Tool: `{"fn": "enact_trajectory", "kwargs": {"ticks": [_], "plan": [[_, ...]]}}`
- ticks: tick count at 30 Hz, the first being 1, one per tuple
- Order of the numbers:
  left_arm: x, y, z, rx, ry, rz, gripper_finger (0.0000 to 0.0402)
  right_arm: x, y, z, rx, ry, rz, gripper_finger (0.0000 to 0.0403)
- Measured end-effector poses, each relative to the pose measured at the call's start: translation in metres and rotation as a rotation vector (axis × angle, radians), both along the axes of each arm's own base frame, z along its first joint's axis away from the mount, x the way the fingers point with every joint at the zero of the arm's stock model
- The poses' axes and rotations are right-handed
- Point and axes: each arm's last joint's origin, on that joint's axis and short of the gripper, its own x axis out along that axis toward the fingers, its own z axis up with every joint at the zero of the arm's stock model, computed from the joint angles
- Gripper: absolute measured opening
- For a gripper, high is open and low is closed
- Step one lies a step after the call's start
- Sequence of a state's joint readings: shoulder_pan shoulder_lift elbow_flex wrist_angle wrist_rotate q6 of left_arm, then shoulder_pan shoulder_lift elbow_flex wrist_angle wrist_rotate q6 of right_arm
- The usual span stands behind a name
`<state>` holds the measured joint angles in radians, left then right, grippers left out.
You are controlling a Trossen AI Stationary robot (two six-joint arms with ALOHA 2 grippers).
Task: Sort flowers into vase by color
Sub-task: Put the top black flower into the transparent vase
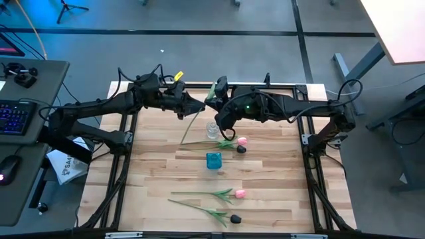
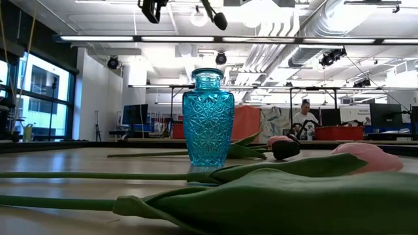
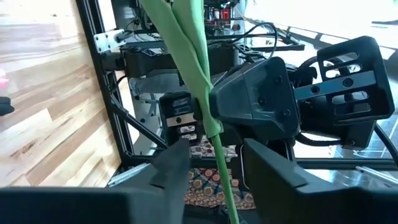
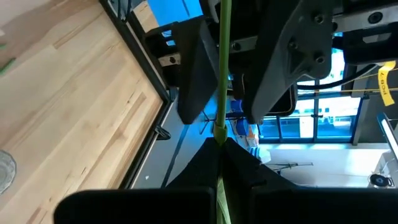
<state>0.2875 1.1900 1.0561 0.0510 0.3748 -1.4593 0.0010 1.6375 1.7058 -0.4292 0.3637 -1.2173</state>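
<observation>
Over the table's far middle, my right gripper [image 1: 214,101] [image 4: 219,138] is shut on the thin green stem of one tulip [image 1: 196,121]. My left gripper [image 1: 199,105] [image 3: 214,163] is open. Its fingers stand on either side of the same stem [image 3: 217,146], with a gap on each side. The held tulip's head is not plain to see. Two tulips [image 1: 229,143], one pink and one dark, lie beside a clear glass vase [image 1: 212,129]. A blue glass vase [image 1: 213,160] [image 2: 208,117] stands upright mid-table. A pink tulip [image 1: 239,193] and a dark tulip [image 1: 235,218] lie near the front edge. My right gripper pinches the tulip's green stem [image 4: 219,124] between its two fingers, coming at it from the table's right. The flower is lifted clear of the table. The stem runs on past the fingertips, through the gap between my left gripper's fingers.
The two arms meet close together over the far middle, above the clear vase. Black frame rails [image 1: 126,143] run along the table's left and right sides. In the low view, tulip leaves and stems [image 2: 261,196] lie across the foreground, and a person shows far off in the room.
</observation>
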Motion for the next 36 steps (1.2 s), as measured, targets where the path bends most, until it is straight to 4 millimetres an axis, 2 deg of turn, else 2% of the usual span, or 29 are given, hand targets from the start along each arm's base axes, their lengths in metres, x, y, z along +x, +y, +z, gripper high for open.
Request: {"fn": "enact_trajectory", "kwargs": {"ticks": [6,8,13,17,25,28,31,34,36], "plan": [[0.000,0.000,0.000,0.004,0.002,0.006,0.0022,0.000,0.001,0.000,-0.008,0.008,0.036,0.0000],[0.000,0.001,0.000,0.015,0.000,0.010,0.0007,0.000,0.001,0.000,-0.008,0.006,0.036,0.0000],[-0.001,0.004,-0.001,0.073,0.000,0.012,0.0003,0.000,0.003,0.000,-0.011,0.004,0.034,0.0011],[-0.006,0.012,0.001,0.125,-0.004,0.048,0.0001,0.000,0.007,0.001,-0.026,-0.006,-0.011,0.0051],[-0.052,0.033,0.010,0.328,0.097,0.233,0.0001,-0.009,0.022,0.016,-0.035,-0.110,-0.119,0.0150],[-0.072,0.034,0.017,0.507,0.142,0.347,0.0000,-0.020,0.021,0.023,0.070,-0.176,-0.230,0.0171],[-0.082,0.032,0.024,0.687,0.181,0.481,0.0000,-0.043,0.010,0.033,0.276,-0.250,-0.328,0.0180],[-0.077,0.029,0.023,0.822,0.130,0.591,0.0000,-0.067,-0.003,0.037,0.483,-0.269,-0.419,0.0180],[-0.068,0.027,0.009,0.905,0.032,0.612,0.0000,-0.080,-0.009,0.036,0.605,-0.252,-0.467,0.0181]]}}
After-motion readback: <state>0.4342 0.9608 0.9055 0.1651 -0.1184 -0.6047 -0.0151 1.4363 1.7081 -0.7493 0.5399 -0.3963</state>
